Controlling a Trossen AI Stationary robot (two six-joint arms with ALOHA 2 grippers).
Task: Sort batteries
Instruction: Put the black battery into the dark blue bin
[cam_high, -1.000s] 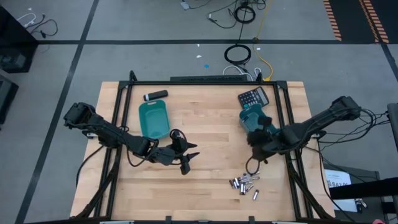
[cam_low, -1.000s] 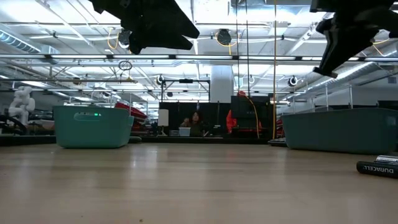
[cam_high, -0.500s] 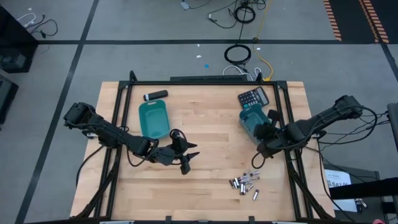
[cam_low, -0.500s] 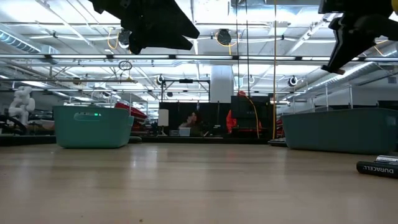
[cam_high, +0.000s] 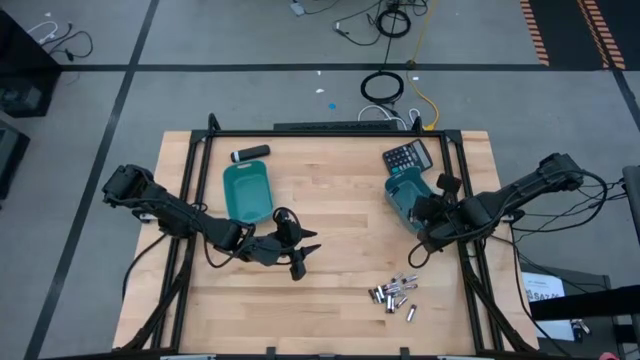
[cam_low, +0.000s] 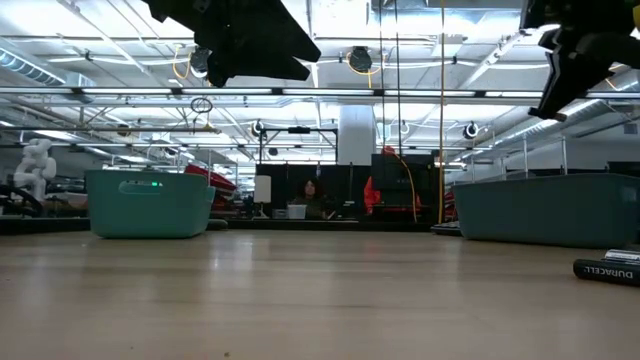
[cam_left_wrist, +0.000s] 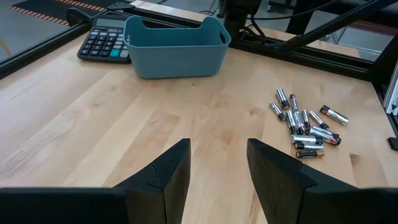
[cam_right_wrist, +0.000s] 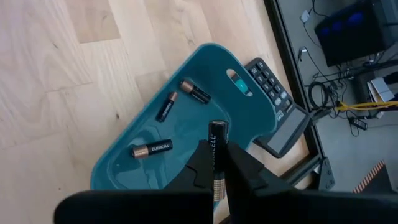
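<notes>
Hovering over the right bin (cam_right_wrist: 186, 130), the right gripper (cam_right_wrist: 216, 163) clasps one battery (cam_right_wrist: 217, 149); release squarely above the bin's interior. Left gripper (cam_left_wrist: 217, 171) waits unclenched, mid-worktop.

We looked level across the wooden table (cam_low: 300, 300): a teal bin (cam_low: 150, 203) stood far left, a darker bin (cam_low: 548, 208) far right, and one black battery (cam_low: 606, 269) lay at the right edge. Both arms hung overhead, the left gripper (cam_low: 245, 40) and the right gripper (cam_low: 580, 50).
</notes>
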